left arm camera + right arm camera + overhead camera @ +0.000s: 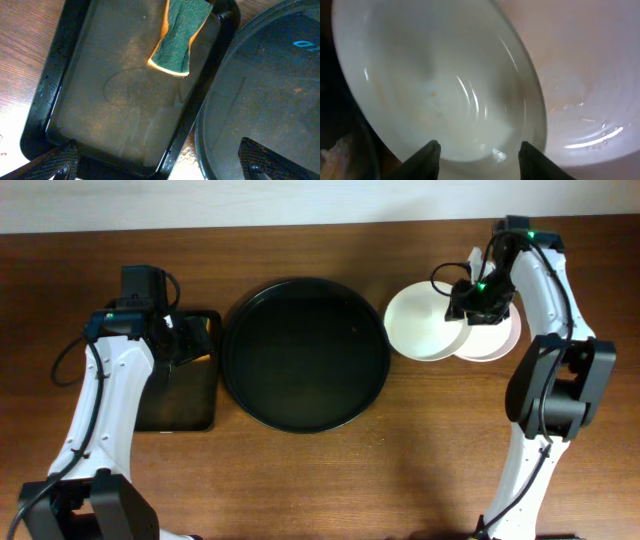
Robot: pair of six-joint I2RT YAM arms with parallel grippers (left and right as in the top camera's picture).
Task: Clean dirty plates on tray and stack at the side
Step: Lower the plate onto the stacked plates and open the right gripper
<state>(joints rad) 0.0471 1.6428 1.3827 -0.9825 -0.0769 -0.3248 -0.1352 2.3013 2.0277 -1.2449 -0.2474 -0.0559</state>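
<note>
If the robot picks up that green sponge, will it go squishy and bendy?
Probably bendy: the green-and-orange sponge looks pinched in at its middle as it lies in the rectangular black tray. It seems thin, so likely light. Its rough green top should not slip easily.

Left arm (pixel 100 400) runs from the near-left base toward the far side, white link angled right. Left gripper (pixel 168 335) points down, fingers (pixel 57 165) spread wide. Right arm (pixel 553 285) rises from the near-right base and folds at the far edge, wrist turned left. Right gripper (pixel 470 302) faces down, fingertips (pixel 427 160) partly parted.
</note>
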